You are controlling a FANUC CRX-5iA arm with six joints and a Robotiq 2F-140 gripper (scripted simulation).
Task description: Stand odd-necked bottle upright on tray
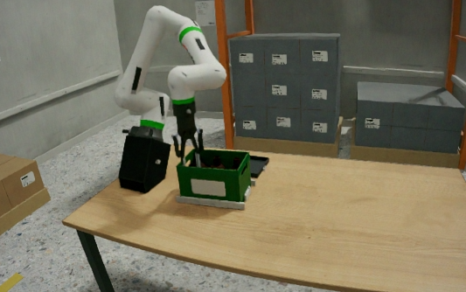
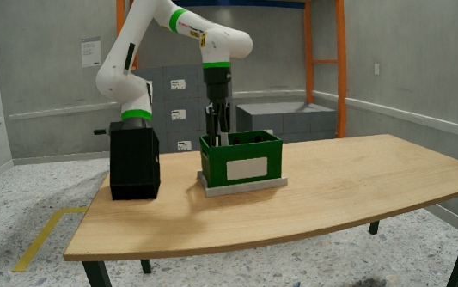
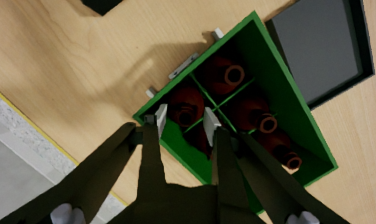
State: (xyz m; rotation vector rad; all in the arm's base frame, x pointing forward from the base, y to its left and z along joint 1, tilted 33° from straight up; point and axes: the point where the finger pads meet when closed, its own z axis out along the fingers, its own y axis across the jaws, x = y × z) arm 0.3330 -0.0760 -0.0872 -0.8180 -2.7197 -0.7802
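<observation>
The green crate (image 1: pixel 185 180) (image 2: pixel 213 165) (image 3: pixel 285 95) holds five brown bottles. My gripper (image 1: pixel 191 162) (image 2: pixel 220 141) (image 3: pixel 185 114) points down into the crate's left end, its fingertips below the rim. It is open. One bottle (image 3: pixel 185 102) stands between the two fingertips in the wrist view, with gaps to both. Another bottle (image 3: pixel 234 75) stands above it in that view, a third bottle (image 3: pixel 267 122) and a fourth bottle (image 3: pixel 292 160) to the right. The fifth is mostly hidden behind the right finger. The dark tray (image 1: pixel 259 166) (image 3: pixel 321 45) is empty, behind the crate. The differing neck cannot be told.
Light grey strips (image 1: pixel 210 203) (image 2: pixel 246 186) (image 3: pixel 183 66) lie along the foot of the crate. The black robot base (image 1: pixel 144 162) (image 2: pixel 134 162) stands left of the crate. Green dividers (image 3: pixel 215 107) part the crate's inside. The crate walls rise around the fingertips.
</observation>
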